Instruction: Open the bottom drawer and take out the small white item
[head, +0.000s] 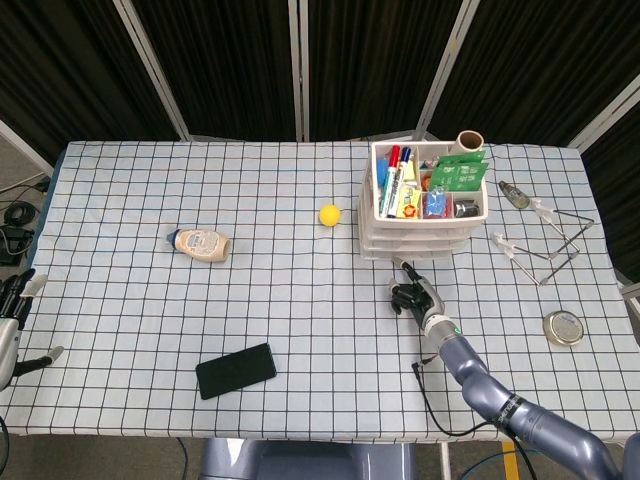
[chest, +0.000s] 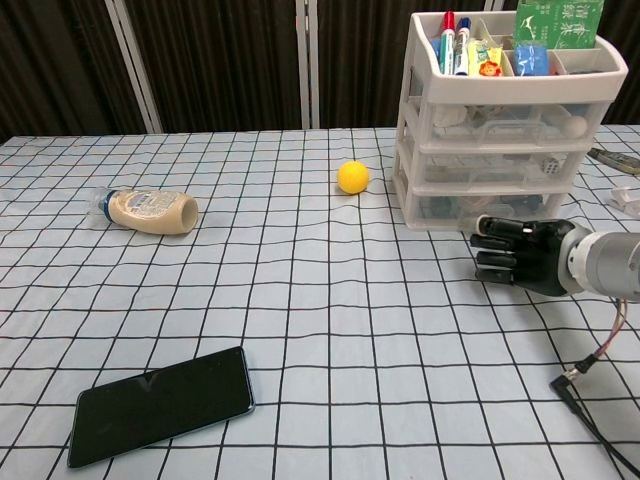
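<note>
From the head view, a white three-drawer organizer (head: 418, 240) stands on the checked tablecloth (head: 300, 330) toward the far right, its open top tray packed with markers (head: 393, 168), a green packet (head: 460, 172) and a cardboard tube (head: 470, 140). The right hand (head: 413, 295) sits on the cloth just in front of the organizer's base, fingers curled inward and holding nothing. A yellow ball (head: 329, 214) lies just left of the organizer, a mayonnaise-style squeeze bottle (head: 201, 243) lies on its side further left, and a black smartphone (head: 236, 370) lies near the front edge. To the right of the organizer are a wire stand (head: 550, 245) and a small round tin (head: 564, 327). The left hand (head: 12, 310) hangs off the table's left edge, fingers apart and empty. In the chest view, the right hand (chest: 520, 255) is level with the bottom drawer (chest: 490, 205), its dark fingers (chest: 492, 240) bent in front of the drawer face, close to it (whether they touch it cannot be told). All three drawers are closed. The bottom drawer's contents show only as blurred shapes through the translucent plastic, so the small white item cannot be picked out there. The ball (chest: 352, 177), bottle (chest: 150, 211) and smartphone (chest: 160, 405) lie well apart on the cloth.
</note>
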